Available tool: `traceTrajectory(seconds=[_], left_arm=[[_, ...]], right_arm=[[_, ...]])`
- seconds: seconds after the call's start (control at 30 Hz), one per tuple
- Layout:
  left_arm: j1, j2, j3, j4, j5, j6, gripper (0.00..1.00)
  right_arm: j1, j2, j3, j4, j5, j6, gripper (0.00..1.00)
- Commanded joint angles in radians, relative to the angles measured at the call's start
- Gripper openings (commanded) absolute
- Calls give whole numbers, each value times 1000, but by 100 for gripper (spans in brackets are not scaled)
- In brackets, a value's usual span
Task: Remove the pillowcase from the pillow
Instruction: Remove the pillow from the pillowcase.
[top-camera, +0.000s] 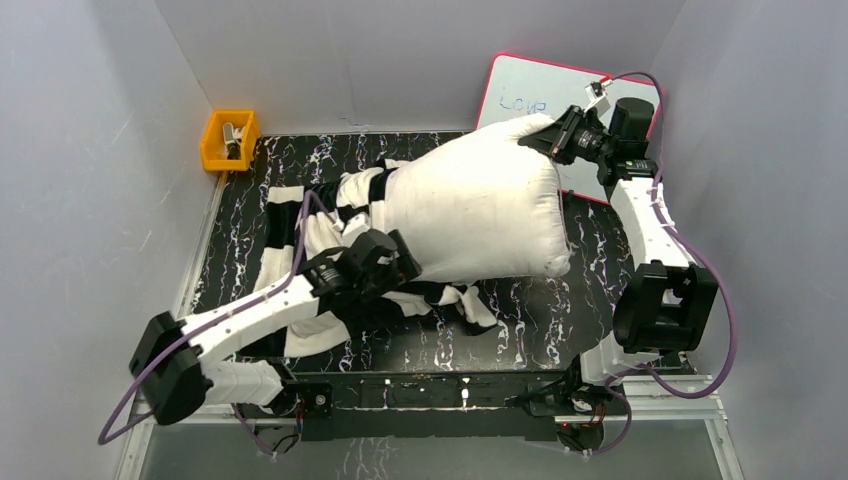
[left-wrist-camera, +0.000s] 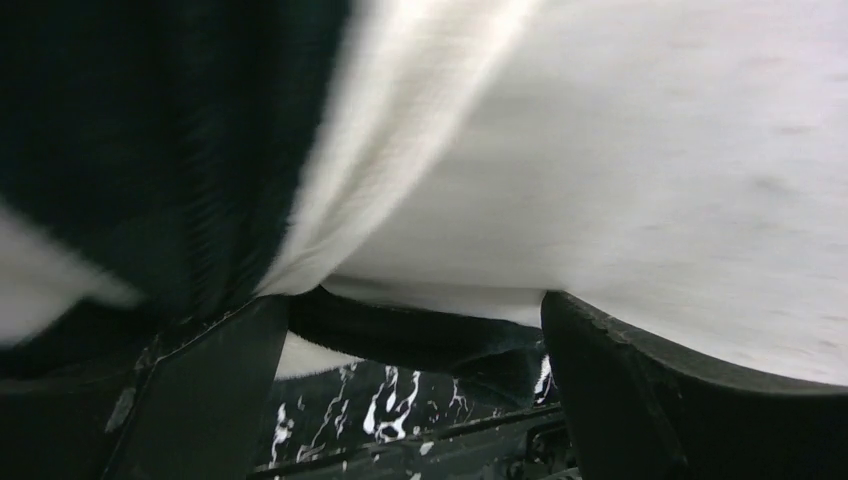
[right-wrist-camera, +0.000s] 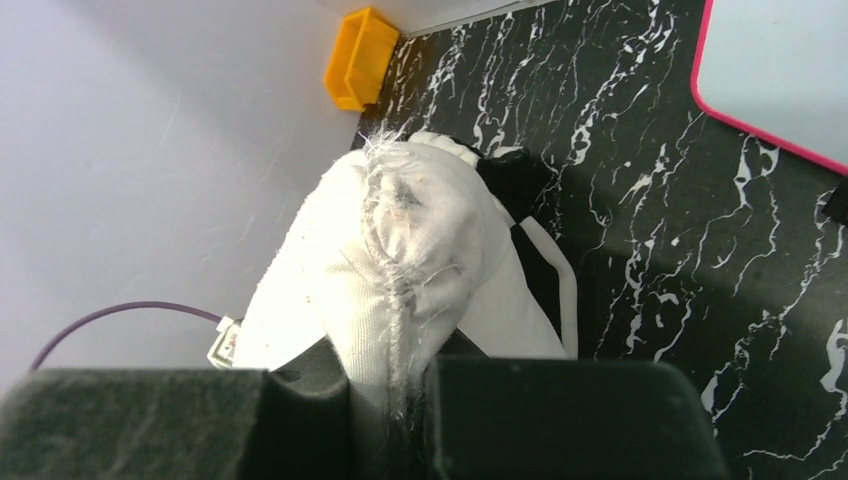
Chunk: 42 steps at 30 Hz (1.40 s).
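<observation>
The plump white pillow (top-camera: 480, 205) lies across the middle of the table, its far right corner lifted. My right gripper (top-camera: 548, 140) is shut on that corner, and the frayed seam (right-wrist-camera: 410, 230) runs down between its closed jaws (right-wrist-camera: 400, 400). The black-and-white checkered pillowcase (top-camera: 300, 225) is bunched at the pillow's left end and still covers that end. My left gripper (top-camera: 385, 262) sits at the pillow's near left side, open wide (left-wrist-camera: 415, 390). A dark fold of pillowcase (left-wrist-camera: 430, 340) and the pillow's underside (left-wrist-camera: 650, 150) hang just above and between its fingers (left-wrist-camera: 200, 400).
An orange bin (top-camera: 229, 138) stands in the far left corner. A pink-rimmed whiteboard (top-camera: 560, 95) leans at the back right, behind the right gripper. Grey walls close in the black marbled table (top-camera: 520, 320) on three sides.
</observation>
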Motion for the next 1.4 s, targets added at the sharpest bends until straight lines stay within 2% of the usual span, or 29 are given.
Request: traceTrajectory(seconds=[0.0,0.13,0.3,0.43,0.53,0.63,0.73,0.83,0.93,1.0,1.17,1.3,1.37], left_arm=[[15,-118,-157,-429,-113,-176,98],[16,-161,-176,-577,-146,-268,98],[16,-216,-151,-765,-252,-364,98],[17,-278,-98,-740,-301,-281,98],[17,-221,20,-791,-374,-213,98],[16,-139,151,-698,-411,4,98],[18,-125,234,-399,-286,413,98],[64,-99,322,-154,2,705,98],[193,-10,469,-71,188,777,98],[296,71,556,-40,252,770,98],[409,352,840,-124,183,760,98],[494,531,969,-166,162,739,98],[523,614,1026,-194,211,766,98]], right_arm=[[-104,-39,90,252,-13,106,0],[-135,-31,106,277,-23,131,0],[-194,-37,105,281,-36,144,0],[-197,-45,94,290,-50,152,0],[-192,-59,79,274,-44,132,0],[-151,-60,90,227,-47,76,0],[-69,-43,130,130,-51,-20,0],[6,-27,151,62,-41,-91,0],[40,-26,142,60,-36,-99,0],[69,-29,141,60,-37,-105,0],[97,-46,140,8,-36,-131,0],[109,-60,128,7,-49,-136,0],[115,-64,125,8,-57,-138,0]])
